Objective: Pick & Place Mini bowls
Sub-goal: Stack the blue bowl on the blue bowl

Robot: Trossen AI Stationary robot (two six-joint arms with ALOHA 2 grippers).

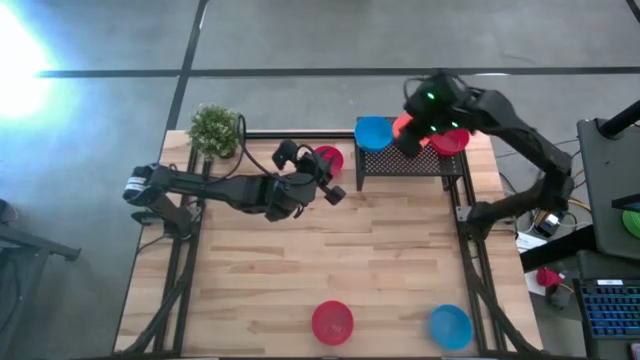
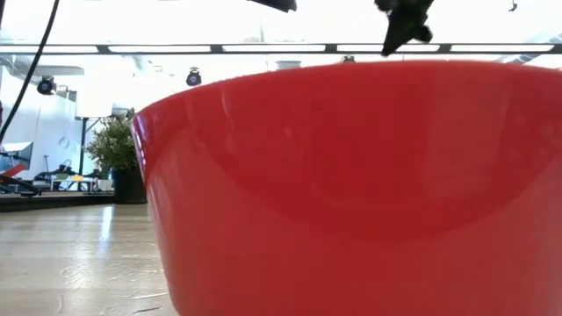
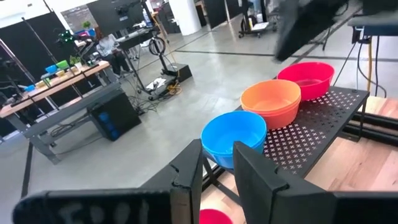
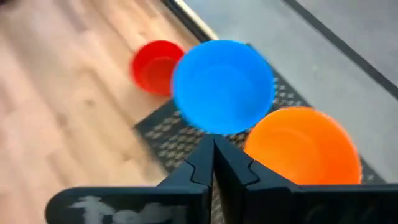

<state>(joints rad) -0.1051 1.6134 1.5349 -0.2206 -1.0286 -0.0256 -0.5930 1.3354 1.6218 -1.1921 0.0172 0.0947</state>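
A black perforated rack point(image 1: 410, 165) stands at the table's far right. On it sit a blue bowl point(image 1: 373, 132), an orange bowl point(image 4: 305, 146) that looks like a stack point(image 3: 272, 102), and a red bowl point(image 1: 452, 141). My right gripper point(image 4: 213, 158) is shut and empty above the rack, between the blue bowl point(image 4: 222, 84) and the orange one. My left gripper point(image 3: 217, 177) is open just left of the rack, above a red bowl point(image 1: 328, 158) that rests on the table. That bowl's rim shows below the fingers point(image 3: 214, 216).
A red bowl point(image 1: 332, 322) and a blue bowl point(image 1: 450, 326) rest near the table's front edge. The red one fills the low view point(image 2: 351, 193). A small green potted plant point(image 1: 213, 130) stands at the far left corner. The middle of the wooden table point(image 1: 300, 260) is bare.
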